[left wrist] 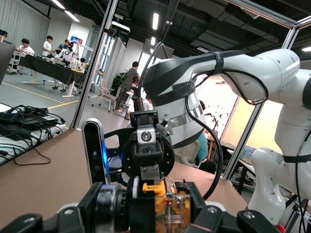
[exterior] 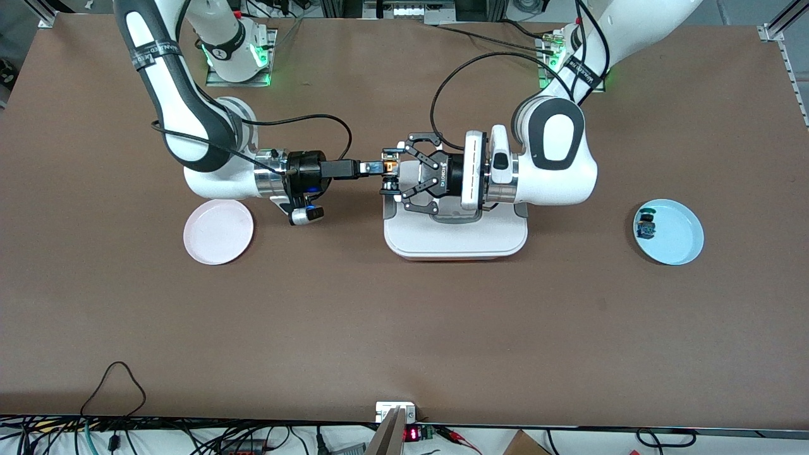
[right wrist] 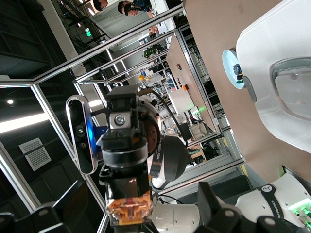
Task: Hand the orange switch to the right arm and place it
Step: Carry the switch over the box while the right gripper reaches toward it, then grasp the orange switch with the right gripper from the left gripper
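**Handoff in mid-air over the white tray**

Both arms are stretched out level and meet nose to nose above the table (exterior: 404,328), right over the white tray (exterior: 455,243) in the middle.

The left gripper (exterior: 393,179), the wide one with the black linkage fingers, is clamped on the orange switch (exterior: 390,167). In the left wrist view you can see the switch (left wrist: 167,206) pinched between its fingers, orange cap up top and a clear body under it.

The right gripper (exterior: 373,167), the slim black one, points straight at the switch, tip just beside it. Its fingers stand apart, as wide as they go; I can't tell whether they already touch the switch. In the right wrist view the switch (right wrist: 129,208) sits in the left gripper's grip, square in front of the camera.

So the switch is up in the air over the tray's edge at the right arm's end, held by the left gripper.

Other stuff on the table: a pink plate (exterior: 218,231) under the right arm's wrist, and a blue plate (exterior: 679,237) well off toward the left arm's end, with a blue-topped switch (exterior: 646,225) in it near the rim.
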{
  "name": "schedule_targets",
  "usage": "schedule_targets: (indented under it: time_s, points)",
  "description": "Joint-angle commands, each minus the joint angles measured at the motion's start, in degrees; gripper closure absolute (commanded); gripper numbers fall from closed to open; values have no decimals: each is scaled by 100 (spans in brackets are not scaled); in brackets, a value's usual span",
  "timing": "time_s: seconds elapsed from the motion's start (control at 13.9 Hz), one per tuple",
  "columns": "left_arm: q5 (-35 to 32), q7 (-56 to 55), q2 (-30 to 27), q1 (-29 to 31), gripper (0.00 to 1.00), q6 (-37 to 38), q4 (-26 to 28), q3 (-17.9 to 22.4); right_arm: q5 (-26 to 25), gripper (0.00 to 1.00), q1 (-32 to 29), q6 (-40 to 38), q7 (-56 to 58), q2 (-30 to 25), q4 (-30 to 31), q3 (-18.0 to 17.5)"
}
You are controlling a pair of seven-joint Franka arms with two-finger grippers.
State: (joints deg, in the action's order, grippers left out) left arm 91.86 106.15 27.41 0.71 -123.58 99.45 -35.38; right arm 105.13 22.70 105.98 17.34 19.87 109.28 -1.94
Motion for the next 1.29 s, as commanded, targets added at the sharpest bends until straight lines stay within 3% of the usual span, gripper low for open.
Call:
schedule_targets:
  time_s: [0.0, 0.86, 1.22]
  points:
    - [227, 213, -51, -18, 86, -44, 30, -4, 139, 0, 121, 81, 33, 34, -100, 27]
    - [227, 195, -78, -10, 86, -44, 4, -13, 280, 1, 130, 195, 86, 263, -311, 27]
    - [236, 195, -78, -10, 86, -44, 4, -13, 429, 7, 139, 195, 59, 254, -337, 27]
